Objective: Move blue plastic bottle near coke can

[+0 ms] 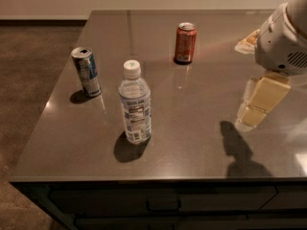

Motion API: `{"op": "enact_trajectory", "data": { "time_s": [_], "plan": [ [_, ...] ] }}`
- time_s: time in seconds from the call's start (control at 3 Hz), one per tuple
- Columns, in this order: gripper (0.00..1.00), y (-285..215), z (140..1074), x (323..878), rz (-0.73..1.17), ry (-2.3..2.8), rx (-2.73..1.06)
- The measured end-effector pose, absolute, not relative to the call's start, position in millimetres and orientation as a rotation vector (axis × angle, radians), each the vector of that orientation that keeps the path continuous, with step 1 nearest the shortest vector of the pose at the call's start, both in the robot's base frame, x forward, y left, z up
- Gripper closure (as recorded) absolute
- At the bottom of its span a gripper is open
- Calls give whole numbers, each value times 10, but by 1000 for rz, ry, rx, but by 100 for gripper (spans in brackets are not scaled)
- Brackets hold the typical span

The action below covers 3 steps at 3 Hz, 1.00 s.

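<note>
Nearest the camera is the front edge of a dark grey, glossy stone worktop, with dark drawer fronts beneath it. A little way back from that edge, left of centre, stands the blue plastic bottle: a clear plastic water bottle with a white screw cap and a pale blue-white printed label. It is upright and casts a round shadow toward the front.

To the right, at about the same depth, the robot's cream-coloured hand hangs well above the worktop near its right side, below a white rounded arm housing. It is well apart from the bottle and holds nothing. It is set wide open. Its dark shadow falls on the worktop in front of it.

Farther back on the left, near the worktop's left edge, stands a slim blue-and-silver can, upright and close to the bottle without touching it.

Beyond that, toward the back and right of centre, stands the coke can, a short red-orange soda can with a silver top. It is upright and well apart from the bottle.

The hand's other finger shows at the right, partly hidden by the arm.
</note>
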State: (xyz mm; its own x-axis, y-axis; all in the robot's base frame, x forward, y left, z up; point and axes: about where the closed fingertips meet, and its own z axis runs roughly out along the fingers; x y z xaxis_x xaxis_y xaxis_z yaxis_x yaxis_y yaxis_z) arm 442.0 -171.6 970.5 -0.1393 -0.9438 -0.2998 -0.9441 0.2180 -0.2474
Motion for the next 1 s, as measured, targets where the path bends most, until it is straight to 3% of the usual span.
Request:
{"op": "enact_trajectory", "data": {
  "time_s": [1.0],
  "plan": [
    [0, -528, 9504, 4588, 370, 1947, -1741]
  ]
}}
